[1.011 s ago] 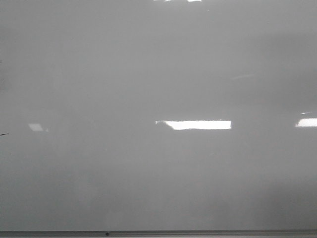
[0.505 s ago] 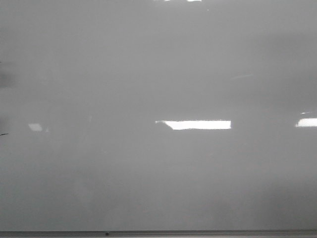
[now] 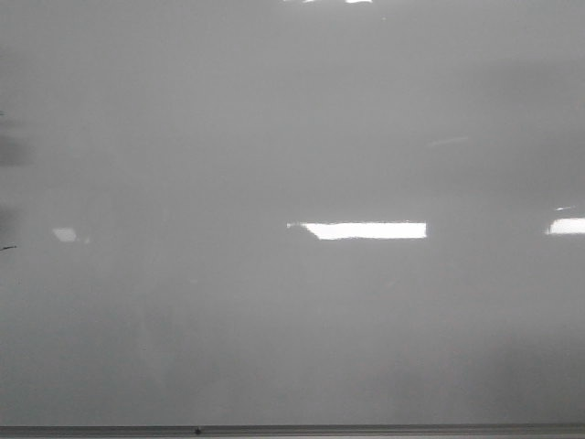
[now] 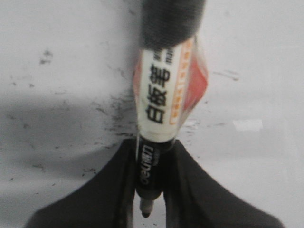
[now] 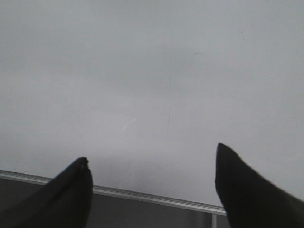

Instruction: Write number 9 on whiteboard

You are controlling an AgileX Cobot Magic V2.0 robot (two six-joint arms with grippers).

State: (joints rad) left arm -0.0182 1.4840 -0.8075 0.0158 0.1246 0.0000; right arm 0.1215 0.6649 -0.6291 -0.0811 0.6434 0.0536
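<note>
Front view: the whiteboard [image 3: 292, 302] fills the frame, pale grey and glossy, with a bright rectangular reflection [image 3: 364, 230] at the centre and a smaller one at the right edge. A thin grey edge strip [image 3: 366, 429] runs along the bottom. A tiny dark mark [image 3: 7, 247] sits at the far left. No arm shows, and no 9 is on the board here.

Left wrist view: the left gripper [image 4: 151, 190] is clamped on a marker [image 4: 161, 104], its black fingers [image 4: 109, 190] pressing the barrel from both sides at the bottom centre. The tip points toward the bottom edge. The board behind carries scattered dark specks.

Right wrist view: the right gripper [image 5: 152, 187] hangs with its fingers [image 5: 71, 190] wide apart and holds nothing, over the board near its edge strip.
</note>
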